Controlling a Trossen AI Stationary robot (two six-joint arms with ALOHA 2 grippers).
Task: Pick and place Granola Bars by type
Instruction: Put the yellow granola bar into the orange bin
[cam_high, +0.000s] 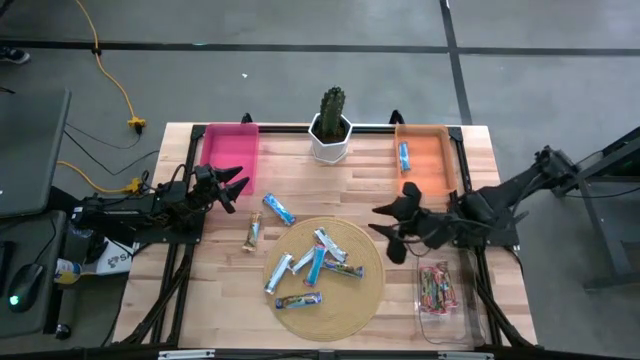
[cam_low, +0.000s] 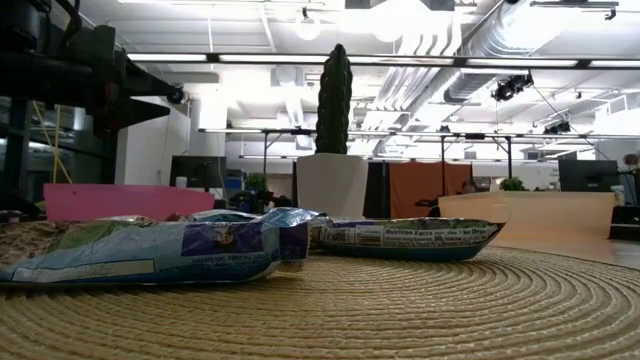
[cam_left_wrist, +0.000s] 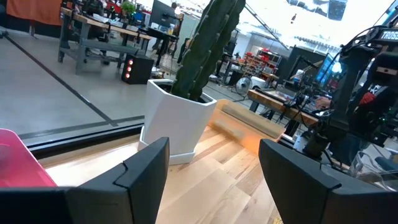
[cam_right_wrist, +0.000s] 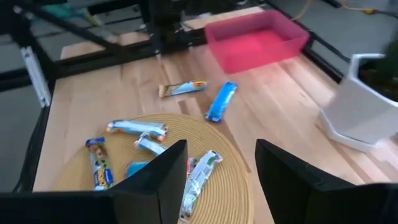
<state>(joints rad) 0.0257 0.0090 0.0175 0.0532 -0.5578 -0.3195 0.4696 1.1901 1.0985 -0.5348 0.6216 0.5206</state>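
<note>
Jaws of both grippers stand apart and hold nothing: the left gripper (cam_high: 237, 187) hovers beside the pink bin (cam_high: 231, 155), the right gripper (cam_high: 390, 227) near the woven mat (cam_high: 372, 290). Granola bars (cam_high: 312, 264) lie mostly on the mat.

granola bars (cam_high: 318, 262) in glossy, crinkled foil wrappers; round mat (cam_high: 371, 290) of coarse woven fibre; table (cam_high: 300, 180) of smooth pale wood planks; pink bin (cam_high: 230, 150) of matt plastic; cactus pot (cam_high: 330, 143) smooth, white.
</note>
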